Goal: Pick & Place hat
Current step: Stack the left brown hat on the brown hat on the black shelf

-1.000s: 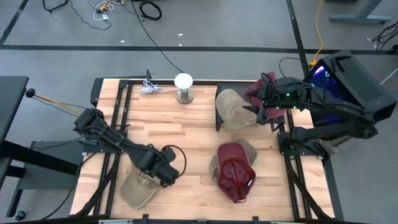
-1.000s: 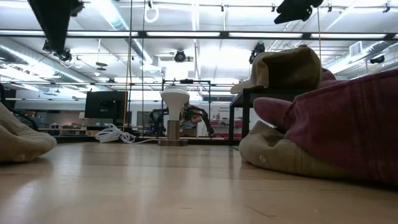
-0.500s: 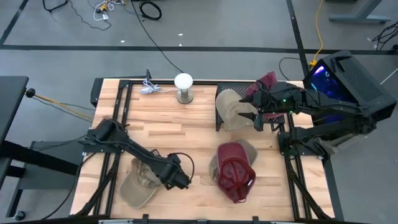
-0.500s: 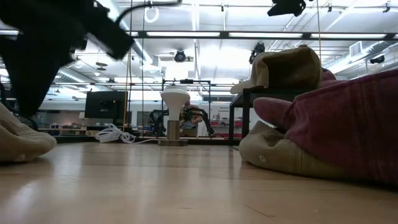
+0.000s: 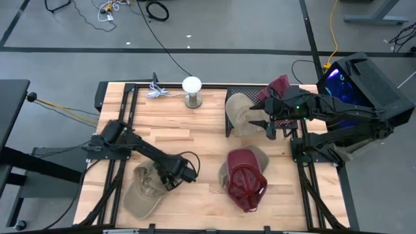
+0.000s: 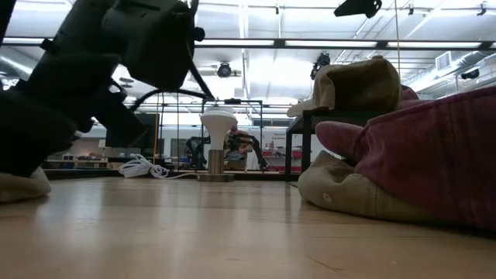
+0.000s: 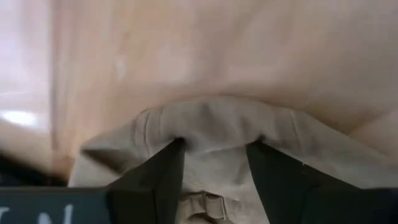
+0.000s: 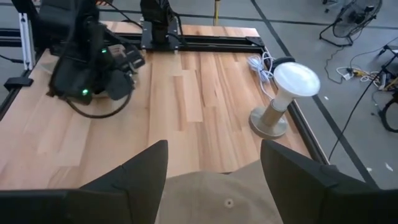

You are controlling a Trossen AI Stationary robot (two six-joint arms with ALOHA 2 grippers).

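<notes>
Reaching across the lower left of the high view, the left gripper (image 5: 170, 177) sits at the right edge of a tan cloth cap (image 5: 144, 192) lying on the light wooden slat table (image 5: 169, 130). In the left wrist view its two dark fingers (image 7: 163, 179) stand apart with the cap's tan fabric (image 7: 217, 134) bunched between them; whether they are pinching the cloth or only straddling it cannot be told. In the low view the same arm fills the upper left as a dark blur, and only a sliver of the tan cap (image 6: 19, 186) shows at the left edge.

At the upper right of the high view the right gripper (image 5: 266, 120) hovers at a second tan cap (image 5: 242, 116), which sits on a dark stand next to a maroon cap (image 5: 276, 86). The right wrist view shows its fingers (image 8: 143, 171) spread wide, one on either side of that cap's crown (image 8: 217, 199), with no clear gaps to the fabric.

Lower right of centre in the high view, a dark red baseball cap (image 5: 247, 182) lies on top of another tan hat (image 5: 260, 156). A white dome-topped lamp on a metal base (image 5: 192, 91) stands near the table's upper edge, with a coiled white cable (image 5: 156, 92) just left of it.
</notes>
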